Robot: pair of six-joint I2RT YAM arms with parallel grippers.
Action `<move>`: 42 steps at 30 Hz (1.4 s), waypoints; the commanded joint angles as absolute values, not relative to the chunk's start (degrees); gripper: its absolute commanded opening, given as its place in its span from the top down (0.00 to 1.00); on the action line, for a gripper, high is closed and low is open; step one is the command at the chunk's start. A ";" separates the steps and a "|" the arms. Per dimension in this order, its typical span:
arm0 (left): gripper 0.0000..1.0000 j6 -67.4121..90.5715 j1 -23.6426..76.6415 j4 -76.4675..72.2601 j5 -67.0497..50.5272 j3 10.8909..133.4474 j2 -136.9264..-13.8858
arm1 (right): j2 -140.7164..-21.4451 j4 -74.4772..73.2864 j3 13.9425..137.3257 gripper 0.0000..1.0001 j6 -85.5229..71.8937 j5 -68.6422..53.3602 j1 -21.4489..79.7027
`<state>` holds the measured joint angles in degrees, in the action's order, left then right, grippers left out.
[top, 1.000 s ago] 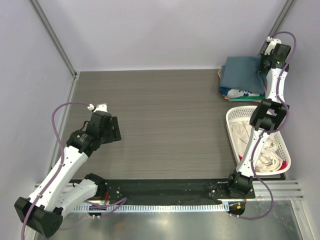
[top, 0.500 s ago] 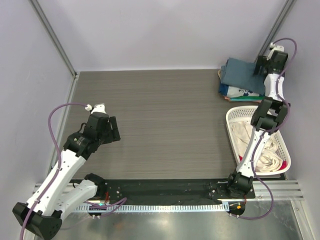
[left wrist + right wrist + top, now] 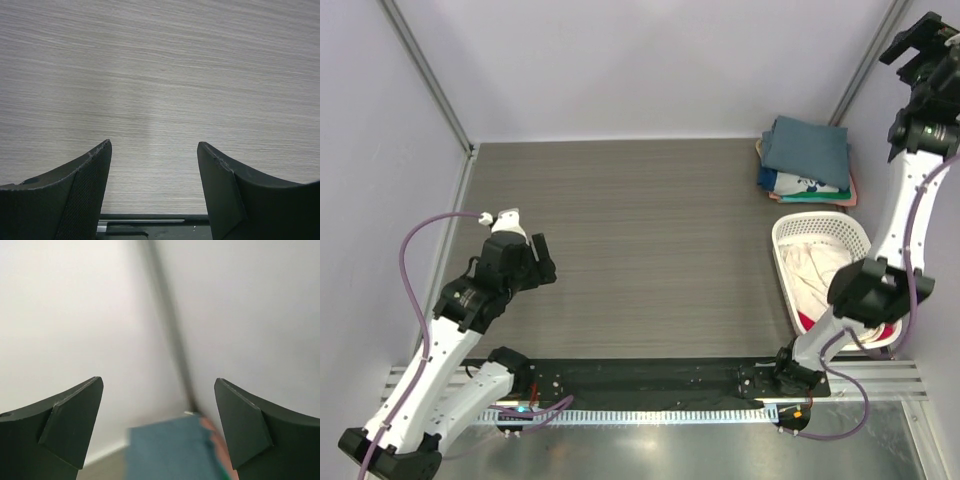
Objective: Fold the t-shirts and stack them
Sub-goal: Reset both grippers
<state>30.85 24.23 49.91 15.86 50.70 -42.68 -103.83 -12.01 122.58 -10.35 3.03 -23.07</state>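
A stack of folded t-shirts lies at the table's back right corner. A slate-blue one (image 3: 807, 148) is on top and a navy one with white print (image 3: 808, 184) shows beneath it, with a pink edge (image 3: 216, 441) at the side. My right gripper (image 3: 918, 45) hangs high above and to the right of the stack, open and empty (image 3: 159, 385). In the right wrist view the slate-blue shirt (image 3: 170, 452) is a blur below it. My left gripper (image 3: 542, 264) is low over bare table at the left, open with nothing between its fingers (image 3: 154, 150).
A white lattice basket (image 3: 786, 232) stands at the right edge, in front of the stack, holding crumpled cream cloth (image 3: 818, 272) and some red cloth (image 3: 886, 332). The right arm's elbow (image 3: 868, 290) hangs over the basket. Walls close in at the back, left and right.
My right gripper opened, left the top of the stack and rose up and to the right. The left gripper barely moved.
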 commanded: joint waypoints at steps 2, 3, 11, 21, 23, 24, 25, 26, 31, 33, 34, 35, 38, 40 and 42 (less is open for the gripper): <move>0.29 29.88 23.91 47.55 15.82 50.71 -41.13 | -91.61 -1.08 105.52 0.01 -29.35 -15.88 -19.96; 0.29 29.88 23.91 47.72 15.82 50.80 -41.05 | -85.84 2.69 95.03 0.00 -29.96 -15.56 -18.30; 0.27 29.62 23.99 47.11 14.33 50.71 -38.76 | -72.60 -3.94 71.12 0.00 -30.51 -15.47 5.13; 0.24 29.36 23.99 45.53 12.48 50.36 -35.60 | -60.74 -9.49 45.37 0.00 -35.07 -19.51 16.42; 0.24 29.36 23.91 45.88 13.09 50.45 -35.59 | -59.16 -10.37 42.55 0.00 -36.12 -19.16 18.01; 0.24 29.36 23.91 46.05 13.27 50.62 -35.42 | -57.58 -10.55 40.28 0.00 -36.30 -18.81 18.63; 0.24 29.27 23.99 46.05 13.45 50.45 -35.33 | -56.61 -11.68 39.47 0.00 -36.47 -18.29 19.42; 0.24 29.35 23.99 45.97 13.97 50.36 -35.33 | -55.64 -12.39 38.51 0.00 -36.74 -16.98 19.77; 0.25 29.62 23.99 46.58 15.12 50.71 -34.81 | -46.70 -18.18 37.71 0.00 -33.93 -13.54 20.21; 0.24 29.71 23.99 46.41 15.29 50.63 -34.19 | -44.13 -18.98 37.18 0.00 -33.23 -11.96 20.21; 0.24 29.79 23.91 46.23 15.29 50.63 -33.58 | -42.12 -19.33 36.83 0.00 -33.40 -11.61 20.21; 0.24 29.79 23.99 46.14 15.29 50.54 -33.31 | -41.49 -19.34 36.30 0.00 -33.40 -11.34 20.21; 0.23 29.79 23.91 45.62 15.47 50.19 -32.26 | -39.91 -19.42 34.90 0.00 -34.45 -11.25 20.22; 0.23 29.79 23.99 45.53 15.21 50.19 -32.26 | -39.99 -19.25 34.28 0.00 -34.98 -11.42 20.21; 0.23 29.79 23.91 45.62 15.29 50.27 -32.43 | -40.87 -19.07 33.58 0.00 -35.16 -11.43 20.21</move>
